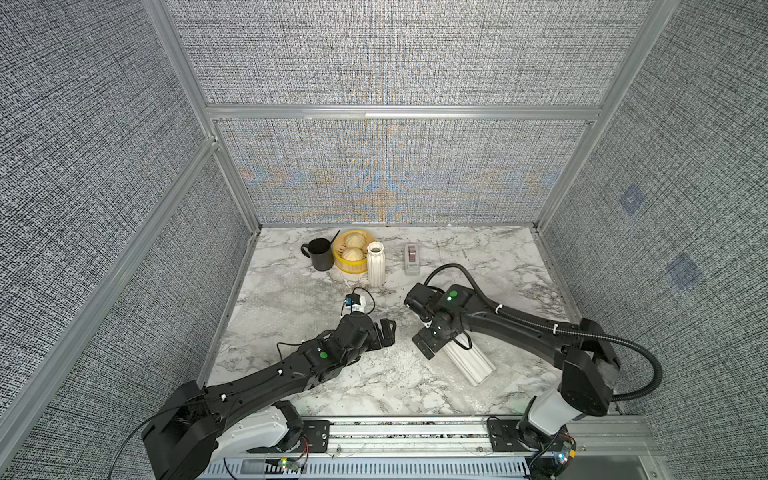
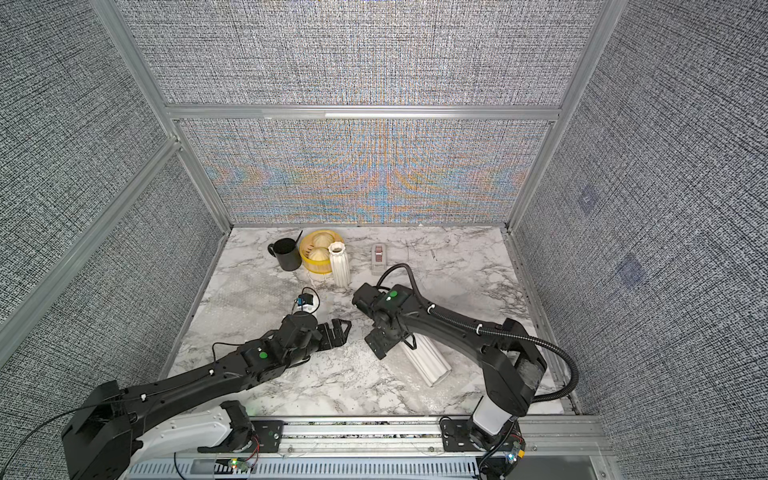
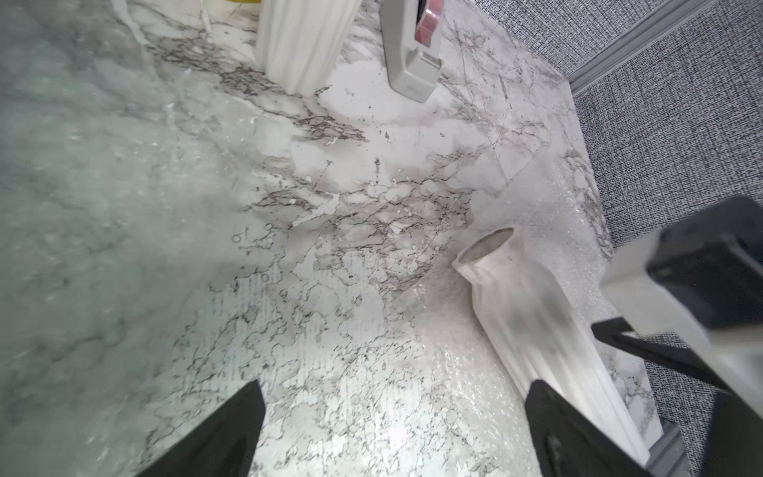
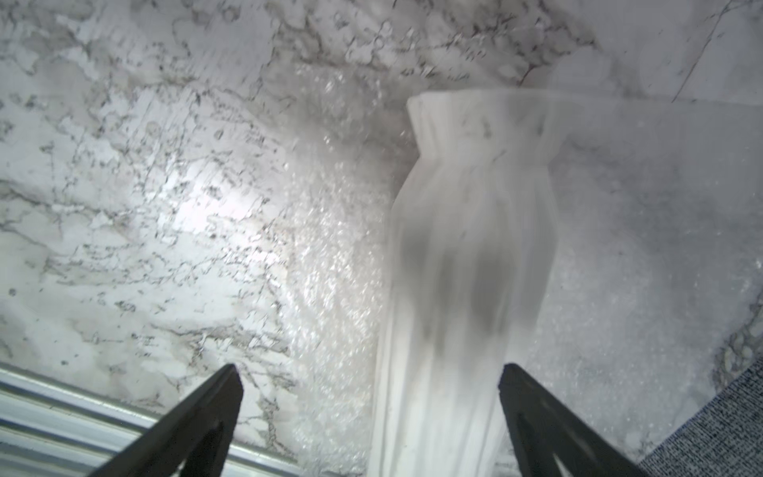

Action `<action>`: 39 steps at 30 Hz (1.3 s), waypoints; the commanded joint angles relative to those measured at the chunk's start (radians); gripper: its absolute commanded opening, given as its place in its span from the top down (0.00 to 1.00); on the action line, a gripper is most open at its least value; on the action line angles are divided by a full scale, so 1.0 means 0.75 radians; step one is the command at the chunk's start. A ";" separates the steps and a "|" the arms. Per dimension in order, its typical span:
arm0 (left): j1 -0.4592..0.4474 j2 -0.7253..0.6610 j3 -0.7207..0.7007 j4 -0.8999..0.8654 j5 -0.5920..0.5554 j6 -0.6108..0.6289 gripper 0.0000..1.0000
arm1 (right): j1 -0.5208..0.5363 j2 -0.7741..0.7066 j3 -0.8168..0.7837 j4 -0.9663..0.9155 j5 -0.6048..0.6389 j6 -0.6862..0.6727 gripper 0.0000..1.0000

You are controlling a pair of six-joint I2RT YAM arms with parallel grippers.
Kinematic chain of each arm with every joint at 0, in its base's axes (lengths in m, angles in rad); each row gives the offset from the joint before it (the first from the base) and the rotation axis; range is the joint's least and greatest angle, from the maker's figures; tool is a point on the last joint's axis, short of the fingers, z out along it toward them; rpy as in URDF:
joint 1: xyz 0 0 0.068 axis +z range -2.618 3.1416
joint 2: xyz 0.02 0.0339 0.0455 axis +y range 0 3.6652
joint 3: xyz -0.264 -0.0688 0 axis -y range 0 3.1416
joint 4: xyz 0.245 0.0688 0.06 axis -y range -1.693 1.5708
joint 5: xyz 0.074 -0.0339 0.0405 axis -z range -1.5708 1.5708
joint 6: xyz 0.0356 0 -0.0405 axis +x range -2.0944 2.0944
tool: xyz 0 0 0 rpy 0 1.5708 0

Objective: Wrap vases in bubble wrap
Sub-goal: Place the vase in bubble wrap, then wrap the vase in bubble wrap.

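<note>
At the left of both top views a sheet of bubble wrap (image 1: 282, 303) lies flat on the table (image 1: 498, 257), hard to make out against the marble. Along the upper edge stand a black mug (image 1: 319, 254), a yellow steamer basket (image 1: 351, 266) and, touching it, the smaller vase (image 1: 376, 266), upright and unwrapped. Near the centre the left pincer (image 1: 388, 332) hangs with its jaws fully spread and nothing between them. A grey tape dispenser (image 1: 411, 259) sits to the upper right of the small vase.

To the right of centre the right pincer (image 4: 369, 367) stands over the larger vase (image 1: 469, 359), jaws wide. One finger is well clear of the ribbed body, so it grips nothing. That vase lies on its side on a second sheet (image 4: 330, 247), whose bubbles glint on both sides of it in the right wrist view, though the vase itself is blurred there.

The step in hand looks like the start of wrapping the big vase, which is laid down but not yet covered. The next move probably calls for pinching a free edge of the sheet, lifting it over the body and rolling. The thin, clear film will be hard to catch against the table
</note>
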 commanded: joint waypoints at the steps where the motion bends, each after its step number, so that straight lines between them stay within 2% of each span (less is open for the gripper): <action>1: 0.001 -0.043 -0.032 -0.052 -0.050 -0.051 0.01 | 0.128 0.006 -0.039 -0.045 0.097 0.233 0.05; 5: 0.001 -0.073 -0.068 -0.056 -0.054 -0.080 0.01 | 0.198 0.059 -0.141 0.086 0.066 0.322 0.17; 14: 0.001 -0.038 -0.052 -0.030 -0.026 -0.078 0.01 | 0.210 0.184 -0.237 0.221 0.090 0.337 0.43; 23: 0.001 0.029 -0.020 -0.011 -0.011 -0.077 0.01 | 0.178 0.239 -0.263 0.240 0.171 0.309 0.53; 28: 0.001 0.044 -0.016 0.003 -0.023 -0.085 0.01 | 0.160 0.249 -0.265 0.257 0.232 0.281 0.62; 37: 0.001 0.056 0.001 -0.012 -0.038 -0.087 0.01 | 0.147 0.231 -0.240 0.291 0.234 0.228 0.82; 39: 0.001 0.048 0.002 -0.017 -0.044 -0.086 0.01 | 0.146 0.210 -0.231 0.297 0.216 0.213 0.90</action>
